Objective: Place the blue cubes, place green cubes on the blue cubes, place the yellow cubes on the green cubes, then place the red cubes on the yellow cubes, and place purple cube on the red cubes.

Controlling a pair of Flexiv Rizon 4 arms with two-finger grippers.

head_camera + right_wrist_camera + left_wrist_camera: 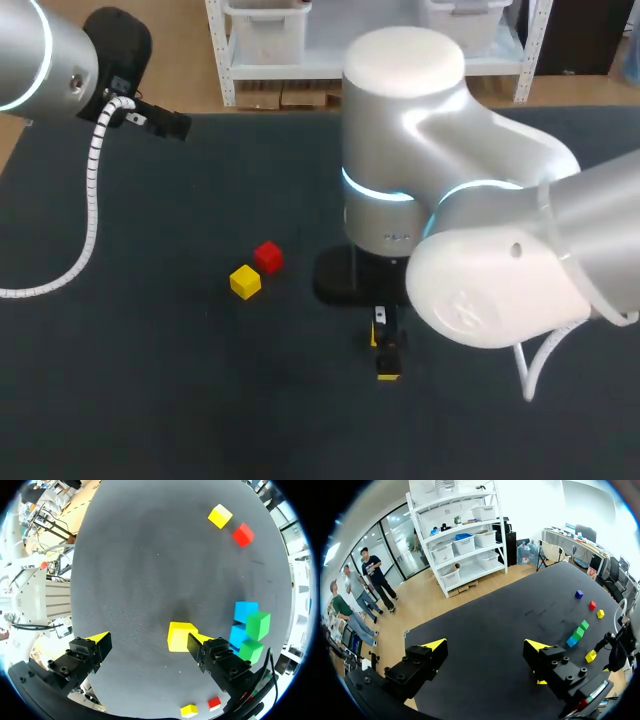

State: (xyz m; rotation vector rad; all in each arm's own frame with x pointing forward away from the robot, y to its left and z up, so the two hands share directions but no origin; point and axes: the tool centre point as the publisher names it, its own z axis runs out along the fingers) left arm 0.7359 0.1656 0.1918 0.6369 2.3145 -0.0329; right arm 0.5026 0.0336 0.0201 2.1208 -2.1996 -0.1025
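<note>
right tool (148, 641): fingers wide apart, gripping nothing. a small yellow plastic cube (179, 636) rests on the dark grey bench (150, 555) between the fingers, against one finger and well apart from the other.

step in hand, as judged: grasp this cube for the yellow layer.

procedure:
1. shift the tool sideways until the cube sits midway between the fingers. closing off-centre would likely push or twist the cube.
2. square the fingers to two opposite faces.
3. close until both fingers bear on the cube, then lift straight up.
4. carry it to the two green cubes (258, 624), which appear to sit on the three blue cubes (244, 610), just beside the nearer finger. stay clear of them during the lift, since a knock could shift the pile.
5. lower the cube flat onto green, open the tool, and retract upward.

a second yellow cube (220, 516) and a red cube (243, 534) lie near each other, well ahead of the tool.

left tool (485, 645): wide open, empty, above the bench and well apart from the cubes.
</note>
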